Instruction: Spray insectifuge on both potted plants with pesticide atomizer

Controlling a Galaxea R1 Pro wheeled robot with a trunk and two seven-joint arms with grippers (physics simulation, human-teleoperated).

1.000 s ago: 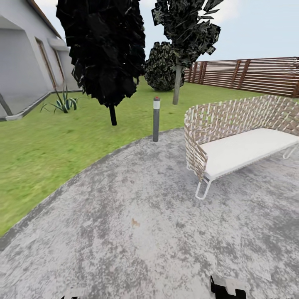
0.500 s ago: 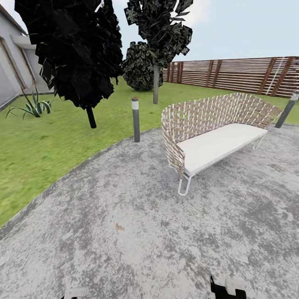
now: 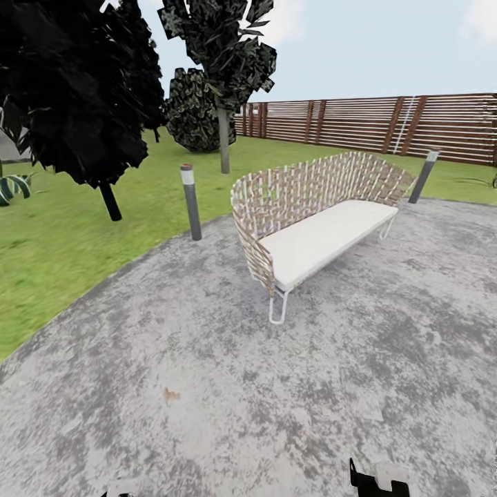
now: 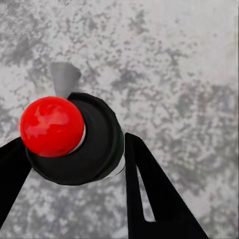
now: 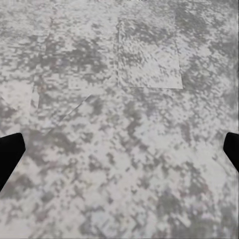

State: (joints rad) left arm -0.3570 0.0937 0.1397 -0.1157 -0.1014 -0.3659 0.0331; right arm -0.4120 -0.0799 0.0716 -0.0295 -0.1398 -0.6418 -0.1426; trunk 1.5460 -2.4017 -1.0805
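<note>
The potted plants are out of view. The garden lies ahead in the head view: green lawn [image 3: 62, 241], grey mottled paving [image 3: 228, 386] and a brown slat fence [image 3: 359, 123]. In the left wrist view my left gripper [image 4: 74, 142] holds the pesticide atomizer over the paving, and its red dome on a round black base [image 4: 52, 127] shows between its black fingers [image 4: 149, 194]. In the right wrist view my right gripper [image 5: 119, 149] is open wide, with only bare paving between its fingertips [image 5: 9, 154].
A woven bench with a white seat [image 3: 317, 231] stands on the paving ahead. Two grey bollards [image 3: 190, 201] [image 3: 422, 177] mark the paving's edge. Dark trees [image 3: 76, 90] [image 3: 222, 69] and a bush [image 3: 192, 110] rise from the lawn at the left.
The whole picture has slid left, so the camera has turned right. The house has left the view and a second bollard has come in at the right. Both grippers look unchanged.
</note>
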